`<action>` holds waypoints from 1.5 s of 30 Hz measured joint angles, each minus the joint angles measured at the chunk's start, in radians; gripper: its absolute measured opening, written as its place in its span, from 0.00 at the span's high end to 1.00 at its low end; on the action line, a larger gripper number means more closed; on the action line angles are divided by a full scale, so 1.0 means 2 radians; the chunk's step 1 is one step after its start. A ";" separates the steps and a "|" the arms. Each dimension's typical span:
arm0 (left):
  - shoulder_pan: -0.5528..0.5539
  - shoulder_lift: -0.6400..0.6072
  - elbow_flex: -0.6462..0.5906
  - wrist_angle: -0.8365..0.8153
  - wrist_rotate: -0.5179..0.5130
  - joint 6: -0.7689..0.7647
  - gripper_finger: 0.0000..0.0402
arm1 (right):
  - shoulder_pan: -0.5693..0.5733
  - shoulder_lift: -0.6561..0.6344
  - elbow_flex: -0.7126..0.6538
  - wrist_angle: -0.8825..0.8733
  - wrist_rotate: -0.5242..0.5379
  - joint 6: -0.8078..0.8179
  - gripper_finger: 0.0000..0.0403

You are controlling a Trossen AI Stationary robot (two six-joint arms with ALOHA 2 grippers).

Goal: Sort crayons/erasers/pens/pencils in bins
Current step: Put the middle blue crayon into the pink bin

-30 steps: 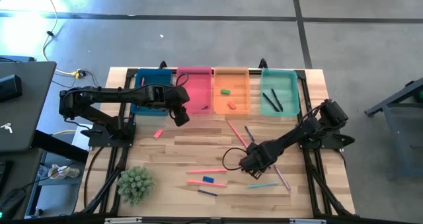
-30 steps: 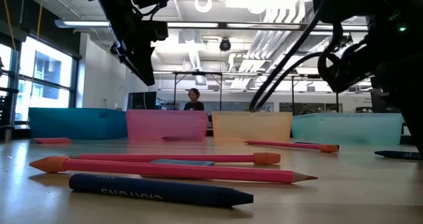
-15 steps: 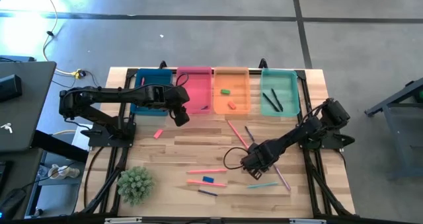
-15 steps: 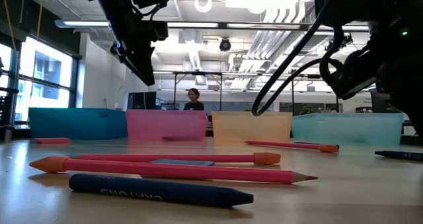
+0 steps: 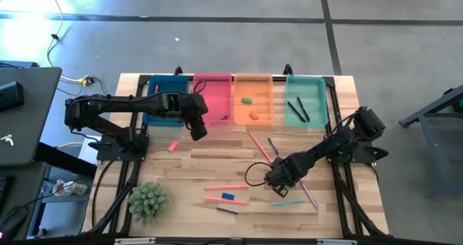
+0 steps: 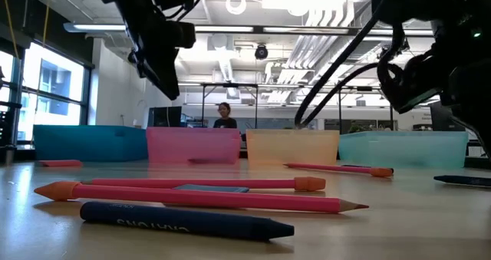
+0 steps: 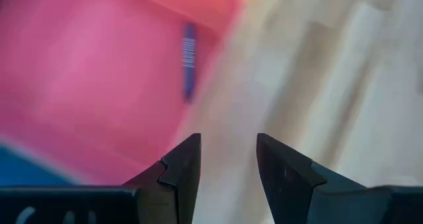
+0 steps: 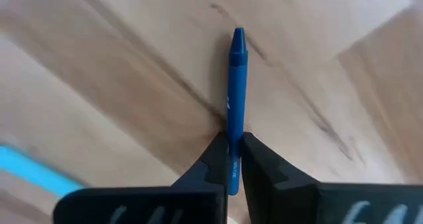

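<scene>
Two matte-black jointed arms [image 5: 116, 108], looped black cables [image 5: 253, 174], wedge-shaped dark jaws.

Right claw [image 8: 231, 159] low over the table, fingers pinched together; left claw [image 7: 228, 159] raised, fingers parted

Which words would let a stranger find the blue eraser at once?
Start at the plant on the table's near left corner. Go right to two pink pencils lying side by side. The blue eraser lies between them: short and chunky, unlike those long sticks.
</scene>
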 joint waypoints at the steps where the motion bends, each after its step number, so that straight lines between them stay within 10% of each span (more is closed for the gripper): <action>1: 0.000 0.000 0.000 0.000 0.016 0.000 0.67 | 0.000 -0.007 -0.001 0.013 0.001 0.000 0.99; 14: 0.000 0.001 0.000 0.055 0.155 0.000 0.67 | -0.009 -0.119 0.002 0.117 0.079 -0.011 0.99; 29: -0.001 0.001 0.000 0.177 0.173 0.013 0.51 | -0.068 -0.200 0.003 0.207 0.216 -0.084 0.99; 45: -0.033 0.001 0.000 0.402 0.250 -0.034 0.48 | -0.131 -0.200 0.004 0.417 0.233 -0.272 0.99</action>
